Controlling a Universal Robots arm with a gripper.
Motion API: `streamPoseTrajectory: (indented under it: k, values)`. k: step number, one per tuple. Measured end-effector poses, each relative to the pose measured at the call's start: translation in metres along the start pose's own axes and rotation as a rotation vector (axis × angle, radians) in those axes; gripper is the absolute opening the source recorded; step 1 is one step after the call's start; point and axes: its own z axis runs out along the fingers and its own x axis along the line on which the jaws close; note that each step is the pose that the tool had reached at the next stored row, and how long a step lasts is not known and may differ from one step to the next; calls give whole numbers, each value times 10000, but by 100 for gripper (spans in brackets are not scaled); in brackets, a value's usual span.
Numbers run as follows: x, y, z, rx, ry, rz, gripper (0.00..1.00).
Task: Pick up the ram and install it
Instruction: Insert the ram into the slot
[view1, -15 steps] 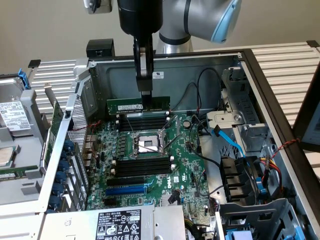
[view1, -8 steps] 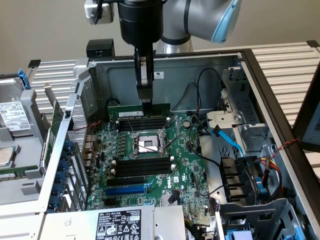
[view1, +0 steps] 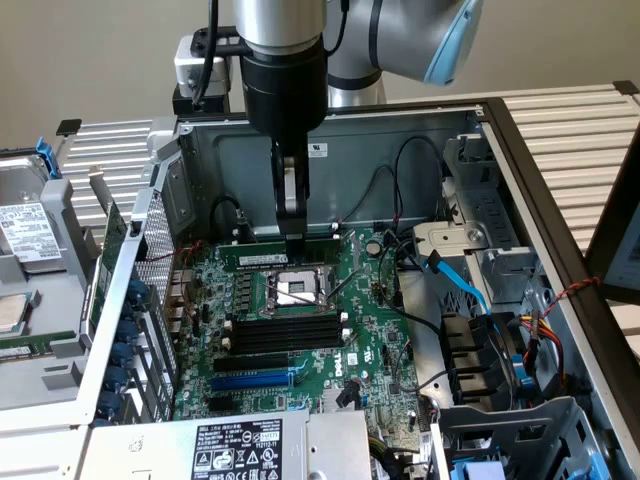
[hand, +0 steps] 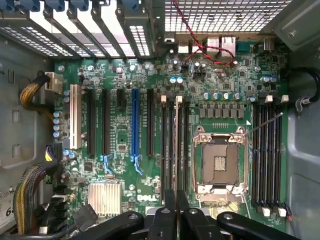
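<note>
My gripper (view1: 297, 240) hangs straight down into the open computer case and is shut on the ram (view1: 285, 259), a long narrow green stick held level by its top edge. It hangs above the motherboard (view1: 360, 330). In the wrist view the ram (hand: 177, 145) shows edge-on as a thin pale strip running out from between my fingertips, where the gripper (hand: 176, 212) is. It lines up along the black slots (hand: 164, 150) beside the CPU socket (hand: 220, 160). Whether its lower edge touches a slot I cannot tell. Those black slots (view1: 285, 333) lie on the near side of the socket (view1: 292, 290).
A blue slot (view1: 255, 380) and further card slots sit nearer the power supply (view1: 235, 450). Cables and a blue lead (view1: 460, 285) crowd the exterior view's right, by the fan housing (view1: 480, 370). Metal case walls (view1: 380, 150) ring the board. A second bank of black slots (hand: 267, 155) lies beyond the socket.
</note>
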Motion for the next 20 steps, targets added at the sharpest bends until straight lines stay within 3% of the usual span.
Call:
streamPoseTrajectory:
  k: [3,5,8,9,20]
  values:
    - [-29,1,6,-2,5,-10,13]
    - [-52,2,13,-5,40,-20,13]
    - [-59,3,37,1,203,-24,13]
    - [-65,3,46,2,229,-25,13]
    - [-70,4,202,1,227,-23,13]
